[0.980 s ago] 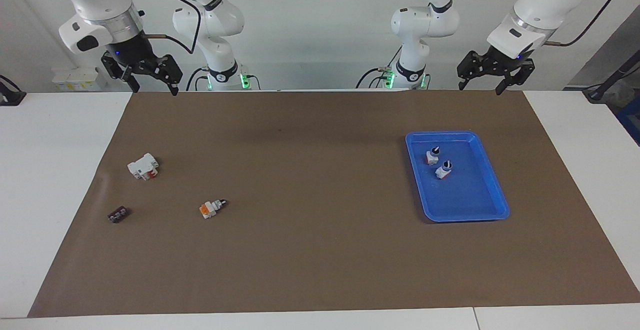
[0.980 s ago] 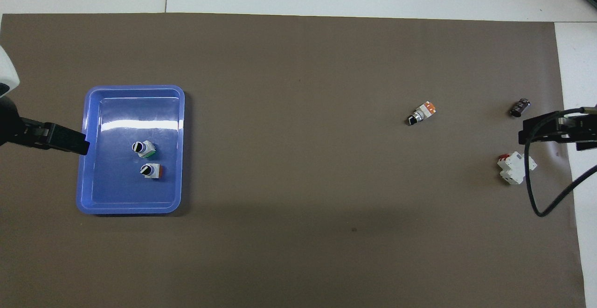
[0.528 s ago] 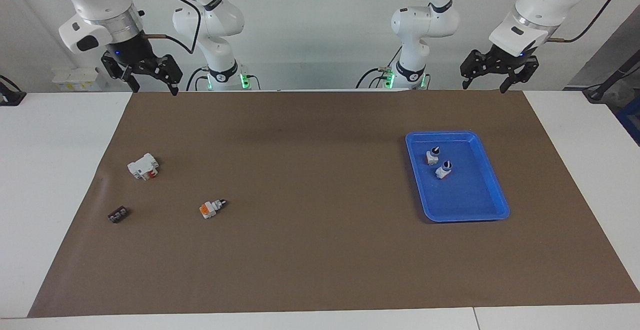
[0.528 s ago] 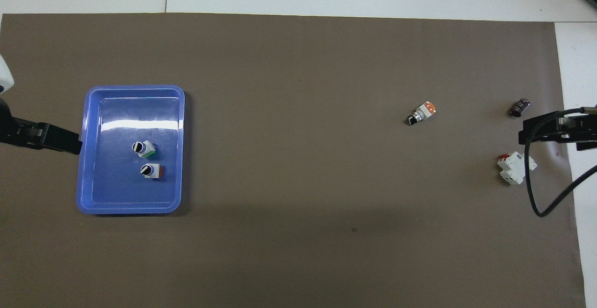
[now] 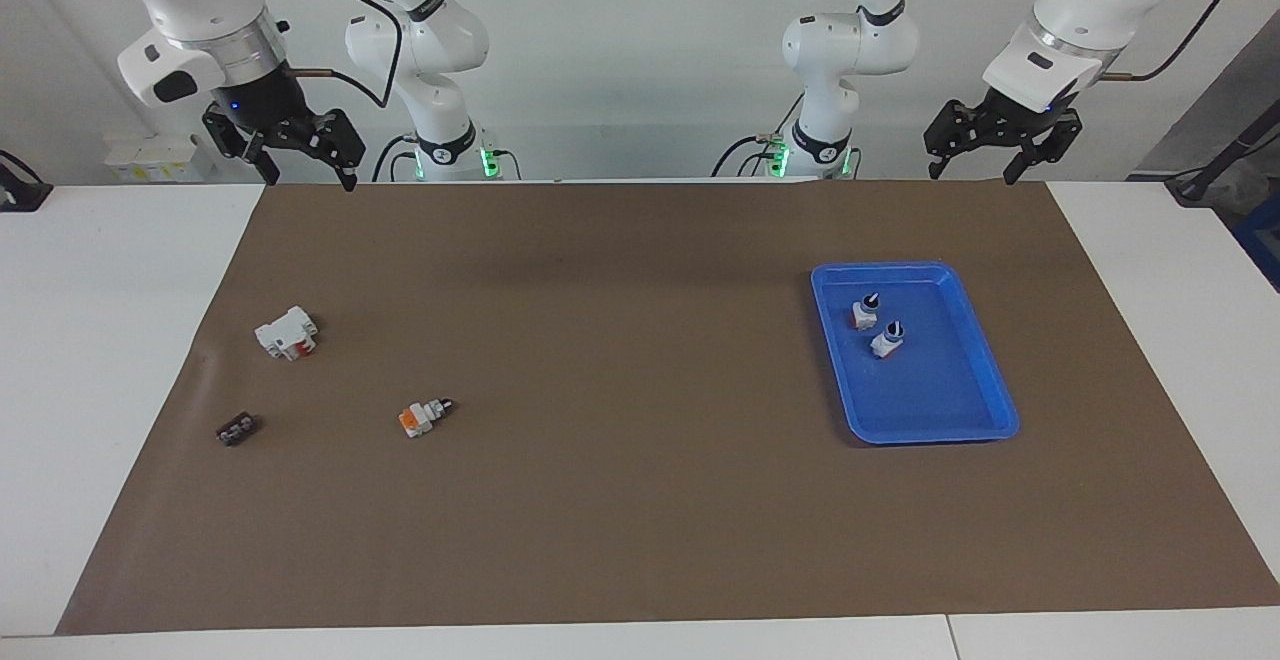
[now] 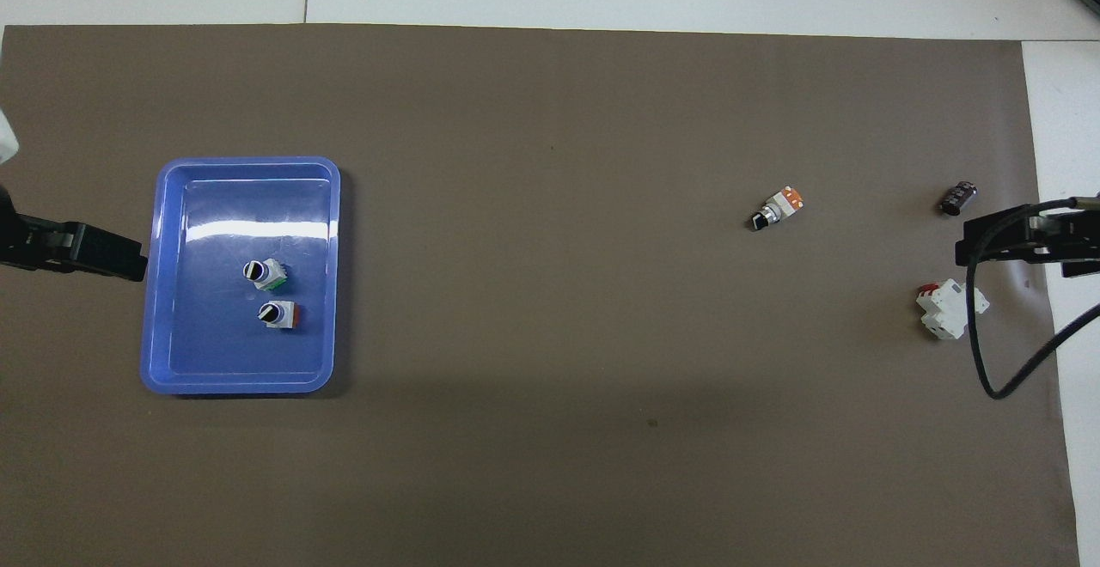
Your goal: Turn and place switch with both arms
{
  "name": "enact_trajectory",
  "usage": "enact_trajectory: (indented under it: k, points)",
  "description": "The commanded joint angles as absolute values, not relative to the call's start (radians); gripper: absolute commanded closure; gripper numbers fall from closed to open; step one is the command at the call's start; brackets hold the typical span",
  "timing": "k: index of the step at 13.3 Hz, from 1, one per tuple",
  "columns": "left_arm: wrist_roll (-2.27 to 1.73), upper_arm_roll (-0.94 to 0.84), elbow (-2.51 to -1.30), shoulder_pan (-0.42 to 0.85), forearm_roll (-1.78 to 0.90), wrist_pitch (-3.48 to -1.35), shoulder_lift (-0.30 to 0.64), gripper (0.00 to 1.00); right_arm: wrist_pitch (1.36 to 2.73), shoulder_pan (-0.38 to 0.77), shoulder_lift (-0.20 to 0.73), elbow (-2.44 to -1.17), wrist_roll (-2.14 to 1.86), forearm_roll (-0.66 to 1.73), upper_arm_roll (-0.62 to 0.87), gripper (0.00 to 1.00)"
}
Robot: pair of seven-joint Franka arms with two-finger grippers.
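Observation:
The switch (image 6: 264, 274) stands knob-up in the blue tray (image 6: 241, 378), its green block showing under the white body; it also shows in the facing view (image 5: 887, 339). My left gripper (image 5: 972, 176) hangs open and empty, high over the mat's edge at the left arm's end; in the overhead view (image 6: 86, 251) it sits beside the tray. My right gripper (image 5: 310, 181) hangs open and empty over the mat's edge at the right arm's end and waits; it also shows in the overhead view (image 6: 1023, 239).
A like switch with a red base (image 6: 278, 315) stands in the tray (image 5: 930, 427), nearer to the robots. On the brown mat toward the right arm's end lie an orange-ended switch (image 5: 421, 417), a white breaker (image 5: 287, 332) and a small dark part (image 5: 236, 429).
My left gripper has hardly moved. The right arm and the objects have not moved.

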State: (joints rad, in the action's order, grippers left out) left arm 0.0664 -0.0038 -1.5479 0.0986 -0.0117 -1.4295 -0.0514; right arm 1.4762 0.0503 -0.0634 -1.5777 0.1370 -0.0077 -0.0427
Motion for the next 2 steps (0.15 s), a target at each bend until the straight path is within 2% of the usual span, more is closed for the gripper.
enact_trajectory:
  k: [1,2]
  points:
    - [0.054,0.002,-1.545,0.106,-0.002,-1.439,-0.06,0.0,1.47,0.052,-0.078,-1.589,0.117,-0.017,-0.043,0.0]
    - [0.054,0.002,-1.545,0.106,-0.002,-1.448,-0.061,0.0,1.47,0.052,-0.078,-1.589,0.117,-0.017,-0.044,0.0]
